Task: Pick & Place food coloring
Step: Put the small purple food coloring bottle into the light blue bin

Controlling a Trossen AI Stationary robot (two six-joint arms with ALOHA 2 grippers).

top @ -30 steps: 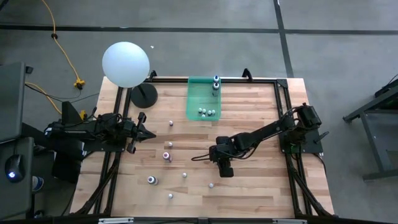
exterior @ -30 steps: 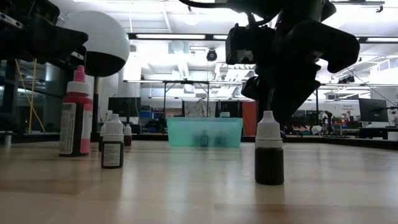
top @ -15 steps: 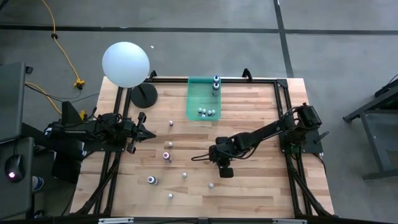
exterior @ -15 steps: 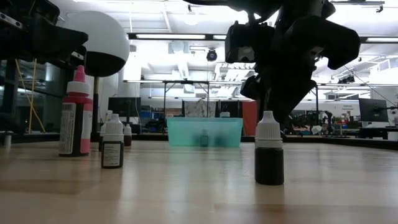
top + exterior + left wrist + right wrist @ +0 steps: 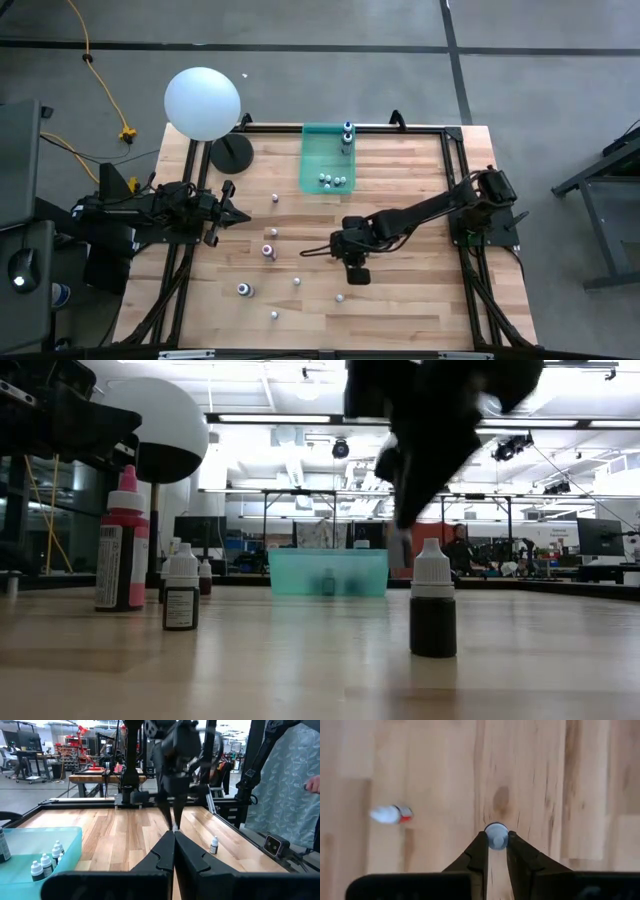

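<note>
Fingers of the right gripper (image 5: 496, 843) are pinching a bottle (image 5: 496, 835) by its cap, hanging above mid-table, presumably bound for the green bin (image 5: 312, 160). Other bottles (image 5: 268, 250) are waiting across the boards; the left gripper (image 5: 232, 214) is sitting clenched, idle.

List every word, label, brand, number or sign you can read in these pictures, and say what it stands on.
No text can be read.
Pink-capped bottle: label print too small and blurred to read.
Small dark bottle: label print too blurred to read.
Nearer dark bottle: no lettering shows.
</note>
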